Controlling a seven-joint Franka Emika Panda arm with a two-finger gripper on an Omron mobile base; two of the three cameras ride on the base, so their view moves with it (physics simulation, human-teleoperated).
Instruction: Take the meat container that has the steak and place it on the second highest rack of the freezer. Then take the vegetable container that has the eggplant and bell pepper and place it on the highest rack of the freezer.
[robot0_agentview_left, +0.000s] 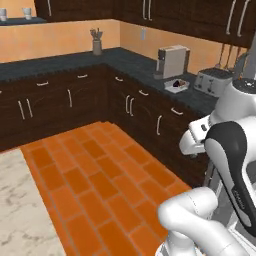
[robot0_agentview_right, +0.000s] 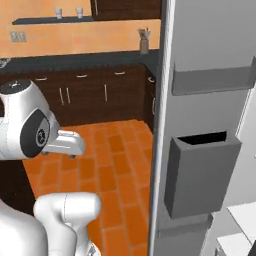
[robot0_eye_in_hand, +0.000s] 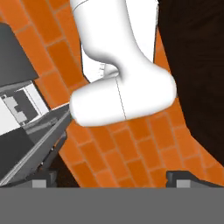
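Dark counter (robot0_agentview_left: 135, 62), tray (robot0_agentview_left: 178, 85) of vegetables

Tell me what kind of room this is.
A rendered home kitchen, most likely: dark wooden cabinets under a dark countertop, a coffee machine and toaster on it, orange brick floor, and an open freezer door with bins.

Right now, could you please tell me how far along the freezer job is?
Done: the freezer door stands open. In hand: nothing; the gripper is open and empty. Left: a white container with dark contents, probably the eggplant one, sits on the counter by the coffee machine; whether anything is shelved yet, I cannot tell.
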